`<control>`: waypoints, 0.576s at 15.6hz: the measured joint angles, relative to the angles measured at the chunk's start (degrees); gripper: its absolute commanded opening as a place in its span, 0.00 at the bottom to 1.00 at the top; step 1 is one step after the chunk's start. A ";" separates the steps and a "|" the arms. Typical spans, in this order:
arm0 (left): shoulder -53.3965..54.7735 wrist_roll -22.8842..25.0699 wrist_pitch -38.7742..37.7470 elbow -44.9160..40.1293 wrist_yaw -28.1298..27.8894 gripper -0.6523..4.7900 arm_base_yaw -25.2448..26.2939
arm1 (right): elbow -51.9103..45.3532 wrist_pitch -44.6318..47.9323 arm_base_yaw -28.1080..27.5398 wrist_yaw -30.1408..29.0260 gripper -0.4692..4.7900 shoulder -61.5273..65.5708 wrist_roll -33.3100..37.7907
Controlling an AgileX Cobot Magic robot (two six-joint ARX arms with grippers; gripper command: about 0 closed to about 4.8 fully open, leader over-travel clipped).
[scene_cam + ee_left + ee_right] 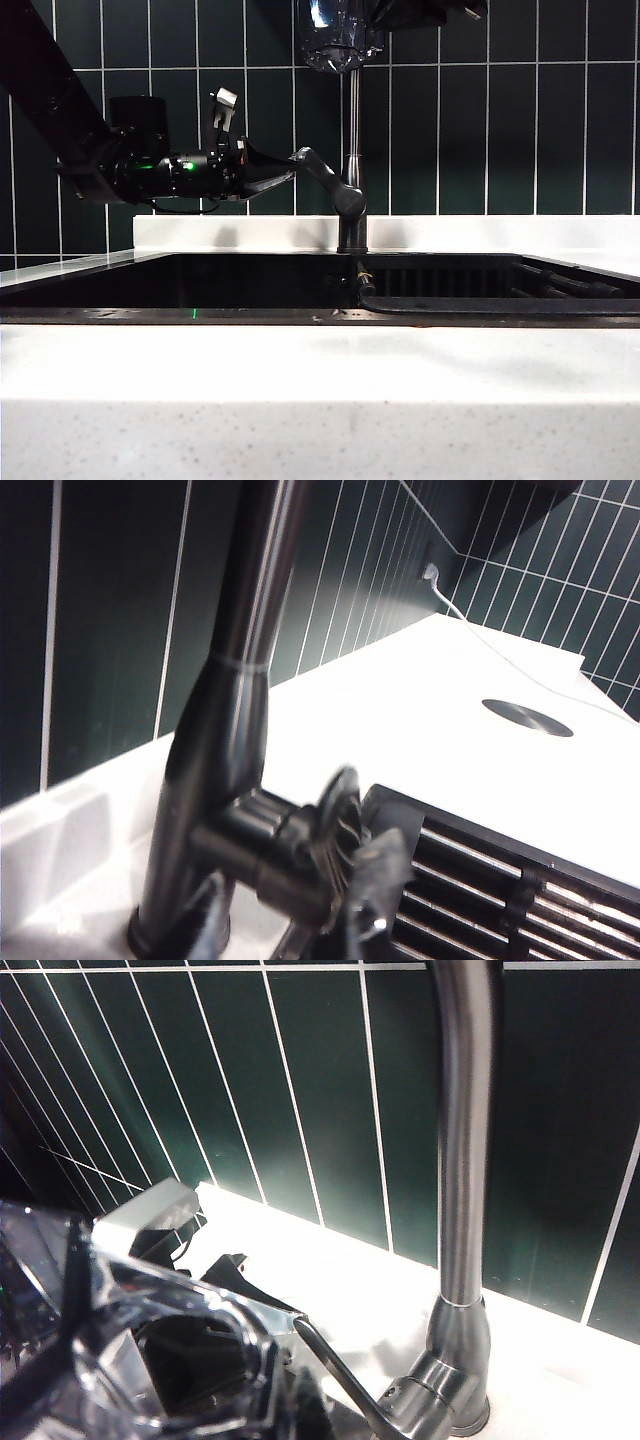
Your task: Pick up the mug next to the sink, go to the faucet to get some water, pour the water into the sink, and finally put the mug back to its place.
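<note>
The clear faceted mug [340,35] hangs at the top of the exterior view, right beside the faucet's pipe [352,120]. My right gripper [400,12] is shut on the mug from the right. In the right wrist view the mug [150,1330] fills the near corner and hides the gripper's fingers. My left gripper [285,172] reaches in level from the left to the faucet's lever [318,172]. In the left wrist view it [295,900] is open, a blurred finger [378,880] on each side of the lever [270,865]. The black sink [200,285] lies below.
A dark green tiled wall [500,120] stands close behind the faucet. A black slatted rack [560,280] sits in the sink's right half. White countertop [320,400] runs along the front. On the counter are a round metal disc and a white cable [470,620].
</note>
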 measured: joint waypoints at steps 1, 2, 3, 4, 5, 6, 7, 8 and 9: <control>0.11 0.04 -0.66 0.37 0.07 0.41 0.00 | 0.00 0.00 0.00 0.00 0.08 0.00 -0.02; 0.22 0.15 -1.51 0.61 0.11 0.41 -0.02 | 0.00 0.00 0.00 0.00 0.08 0.00 -0.02; 0.28 0.17 -1.79 0.66 0.11 0.41 -0.13 | -0.02 0.04 0.00 -0.02 0.08 0.00 -0.02; 0.28 0.17 -2.01 0.66 0.15 0.41 -0.24 | -0.02 0.04 0.00 -0.02 0.08 0.00 -0.02; 0.28 0.20 -2.03 0.66 0.55 0.41 -0.42 | -0.02 0.07 0.00 -0.02 0.08 0.00 -0.02; 0.33 0.22 -2.12 0.87 0.68 0.41 -0.81 | -0.02 0.09 0.00 -0.02 0.08 0.00 -0.02; 0.79 0.24 -2.67 2.27 0.72 0.41 -1.40 | 0.00 0.13 0.00 -0.09 0.08 0.00 -0.02; 1.05 0.31 -3.06 3.39 0.70 0.41 -1.81 | -0.02 0.07 0.00 -0.20 0.08 0.00 -0.02; 2.49 0.39 -4.44 7.17 0.72 0.41 -2.49 | 0.00 0.13 -0.02 -0.20 0.08 0.00 -0.02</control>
